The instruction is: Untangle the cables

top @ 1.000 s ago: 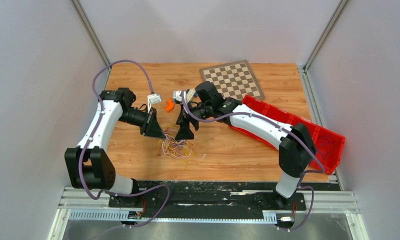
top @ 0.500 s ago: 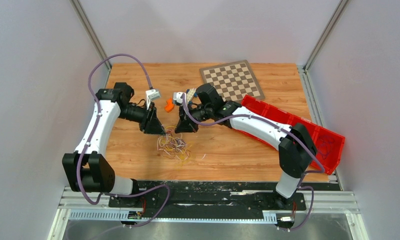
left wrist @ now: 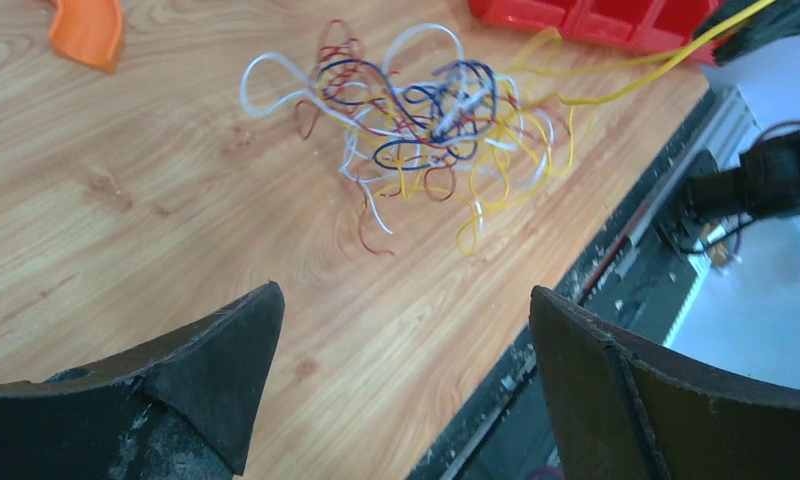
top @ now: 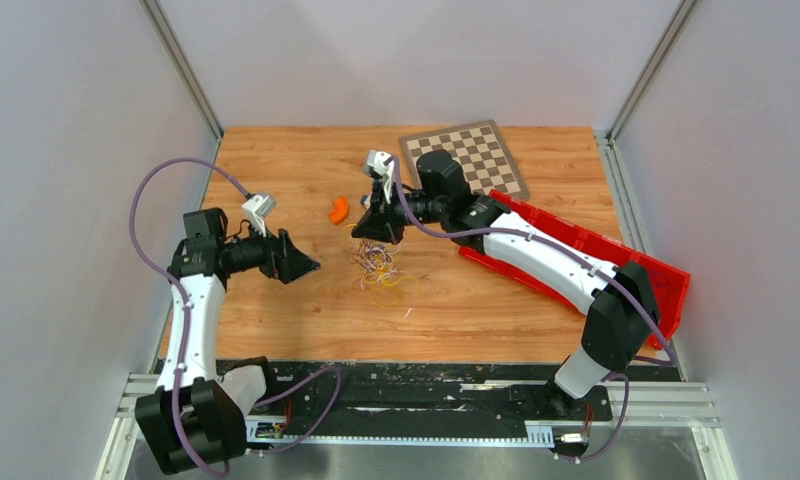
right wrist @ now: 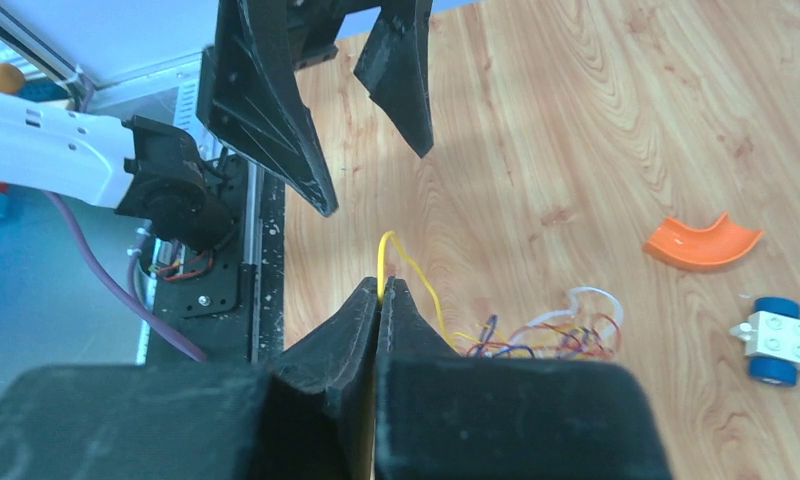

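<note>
My left end effector (left wrist: pixel 406 310) released the cables (left wrist: pixel 426 110) and went back left, jaws wide. My right end effector (right wrist: pixel 379 290) now pinches one yellow cable (right wrist: pixel 381 255), ready, I think, for pulling out.

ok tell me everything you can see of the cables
The cables are a loose tangle of very thin, flexible wires, white, yellow, red and dark blue, looped through one another. Most of the bunch rests on the wooden table, with a curved orange piece off to one side. One yellow strand runs out of the heap and is pinched in the shut jaws of the right gripper. The left gripper, jaws wide open, is apart from them.
</note>
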Tool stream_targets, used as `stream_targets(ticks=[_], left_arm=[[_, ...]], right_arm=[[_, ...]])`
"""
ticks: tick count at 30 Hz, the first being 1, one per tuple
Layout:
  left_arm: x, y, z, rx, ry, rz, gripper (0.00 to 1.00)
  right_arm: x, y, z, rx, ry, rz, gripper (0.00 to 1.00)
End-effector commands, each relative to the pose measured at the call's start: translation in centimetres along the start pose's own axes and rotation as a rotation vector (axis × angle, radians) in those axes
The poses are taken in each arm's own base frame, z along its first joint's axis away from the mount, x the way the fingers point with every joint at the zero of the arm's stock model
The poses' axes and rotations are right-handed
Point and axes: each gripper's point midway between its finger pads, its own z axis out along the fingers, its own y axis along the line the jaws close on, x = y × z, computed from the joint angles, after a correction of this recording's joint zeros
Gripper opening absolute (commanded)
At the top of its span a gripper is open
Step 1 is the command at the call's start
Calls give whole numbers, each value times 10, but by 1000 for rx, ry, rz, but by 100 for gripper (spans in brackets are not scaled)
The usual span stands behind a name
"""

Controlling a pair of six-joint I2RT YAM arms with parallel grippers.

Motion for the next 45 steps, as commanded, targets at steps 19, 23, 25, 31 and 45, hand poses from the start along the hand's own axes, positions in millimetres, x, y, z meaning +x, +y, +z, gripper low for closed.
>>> stream_targets(ticks=[19, 23, 25, 31, 45], left_arm=[[-22, -38, 74, 219, -145, -160, 49], [-19, -41, 73, 231, -133, -161, 6], [-11, -34, 71, 189, -114, -182, 0], [26, 26, 57, -104, -26, -273, 0], [58, 134, -5, -549, 177, -411, 0]], right_arm=[[-161, 41, -20, -58, -354, -67, 0], [-185, 37, -40, 10, -416, -120, 0], [-200, 28, -58, 75, -457, -145, 0], [-246, -5, -122, 295, -577, -228, 0], [-303, -55, -284, 801, -743, -397, 0]])
